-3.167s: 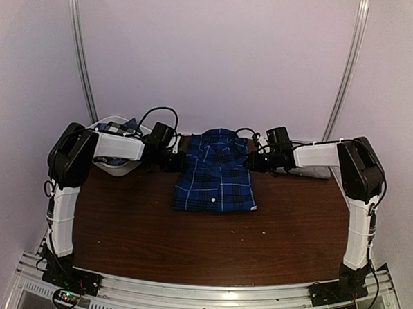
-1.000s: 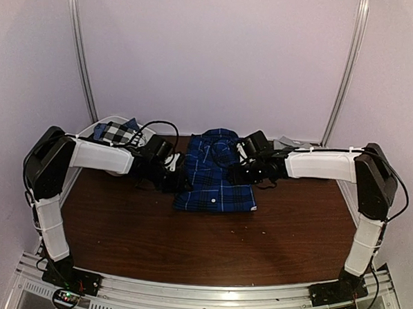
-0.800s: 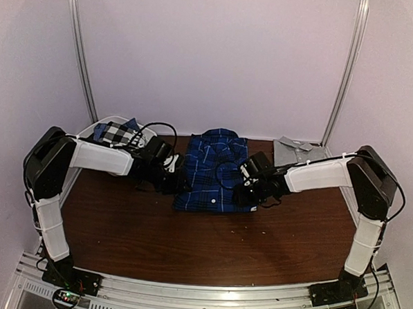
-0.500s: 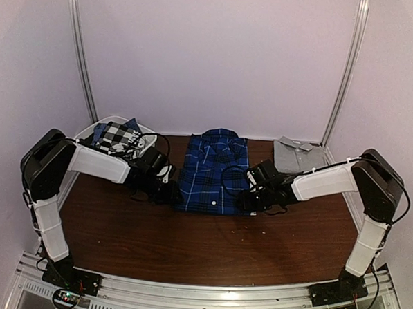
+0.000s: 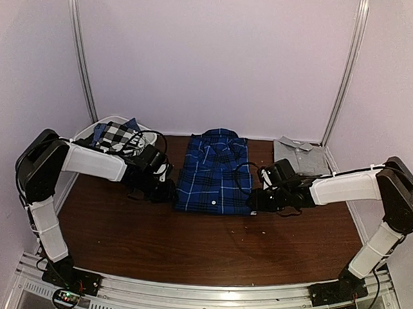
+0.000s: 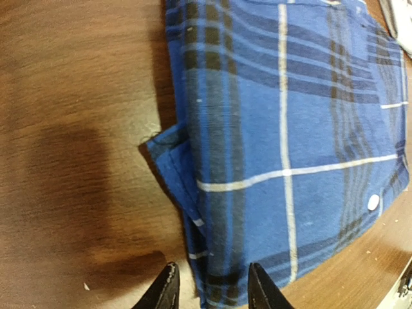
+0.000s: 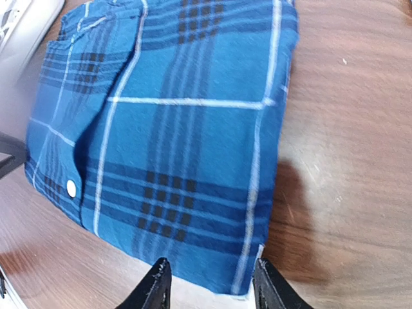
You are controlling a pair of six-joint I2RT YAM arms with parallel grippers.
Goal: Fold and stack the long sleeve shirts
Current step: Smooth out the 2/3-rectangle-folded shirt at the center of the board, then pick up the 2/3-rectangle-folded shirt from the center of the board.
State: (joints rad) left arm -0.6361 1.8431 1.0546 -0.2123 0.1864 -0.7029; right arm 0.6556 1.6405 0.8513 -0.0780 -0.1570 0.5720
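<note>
A royal-blue plaid long sleeve shirt [image 5: 214, 172] lies folded flat at the middle of the table, collar toward the back. My left gripper [image 5: 166, 192] is low at its near-left corner, and in the left wrist view the jaws [image 6: 211, 286] stand open with the shirt's [image 6: 283, 129] edge between the tips. At the near-right corner my right gripper [image 5: 252, 200] is also open, its tips [image 7: 211, 286] straddling the shirt's [image 7: 180, 116] corner. A folded grey shirt [image 5: 300, 156] lies at the back right. A black-and-white check shirt [image 5: 114, 136] sits in the basket.
The white plastic basket [image 5: 88, 131] stands at the back left corner. Bare brown table [image 5: 209, 244] runs in front of the blue shirt up to the metal rail at the near edge. Purple walls close off the back and sides.
Both grippers have come down the shirt's sides from its middle to its near corners. The right arm has moved off the grey shirt, which now shows.
</note>
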